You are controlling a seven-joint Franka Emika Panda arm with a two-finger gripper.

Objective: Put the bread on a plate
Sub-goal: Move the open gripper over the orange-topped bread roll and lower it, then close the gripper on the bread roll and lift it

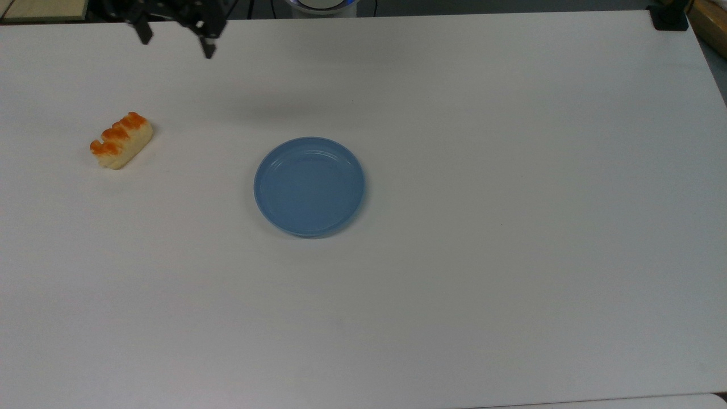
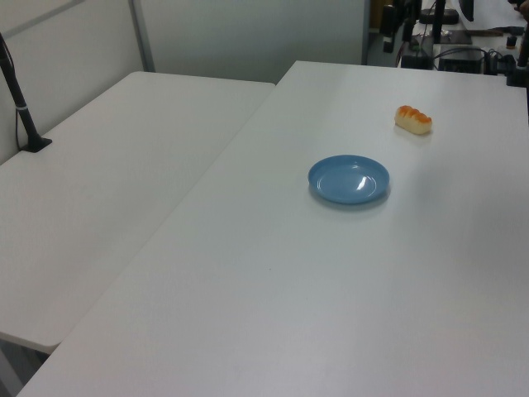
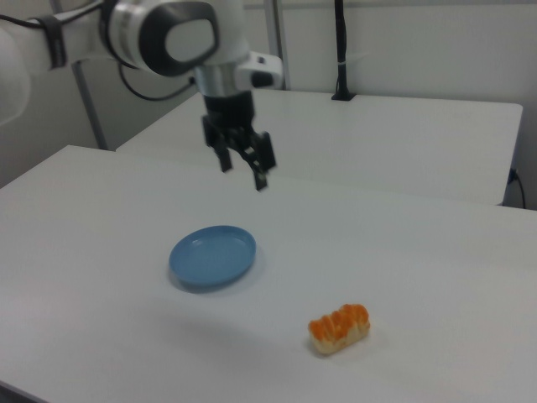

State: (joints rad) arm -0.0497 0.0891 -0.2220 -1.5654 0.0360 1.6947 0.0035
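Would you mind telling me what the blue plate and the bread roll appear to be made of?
The plate looks like moulded plastic, possibly melamine: uniform blue, with a soft sheen and pale highlights on its base in the left view. The bread has a matte cream body and glossy orange-brown bumps; whether it is baked dough or a foam replica cannot be told.
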